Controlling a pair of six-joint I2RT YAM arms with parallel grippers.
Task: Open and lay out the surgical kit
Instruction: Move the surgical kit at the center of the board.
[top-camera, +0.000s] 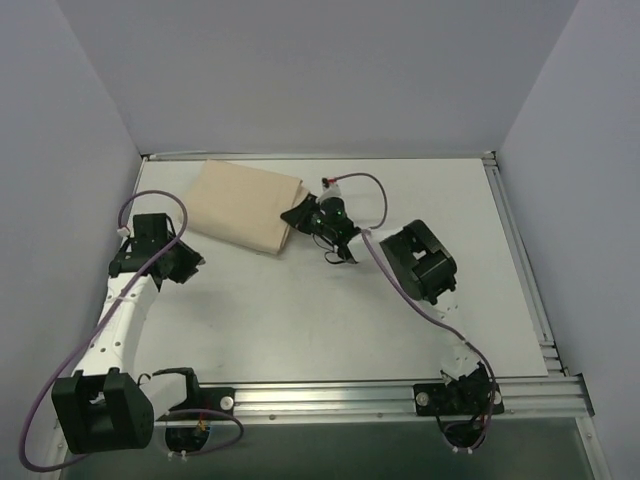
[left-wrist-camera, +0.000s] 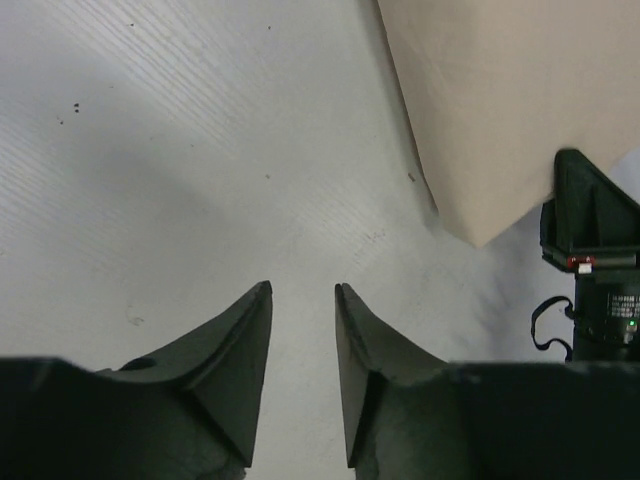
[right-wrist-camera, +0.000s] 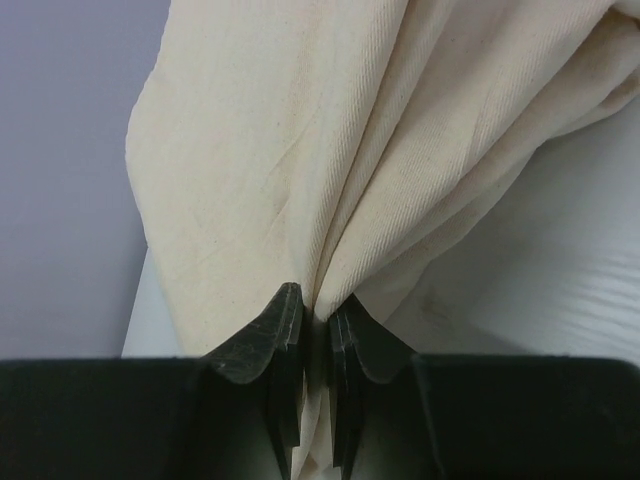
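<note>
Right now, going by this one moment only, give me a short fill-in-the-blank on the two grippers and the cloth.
1. The right gripper is ____ on a fold of the cloth.
2. The left gripper is ____ and holds nothing.
3. In the top view, the cloth lies on the far ____ part of the table.

Missing words: shut; open; left.

We identify the cloth wrap as beige woven fabric, matt, with a fine diagonal weave and soft folds. The table is white, matt and faintly ribbed. The left gripper and right gripper are dark, smooth, matt plastic. The rail is bare silver metal.
</note>
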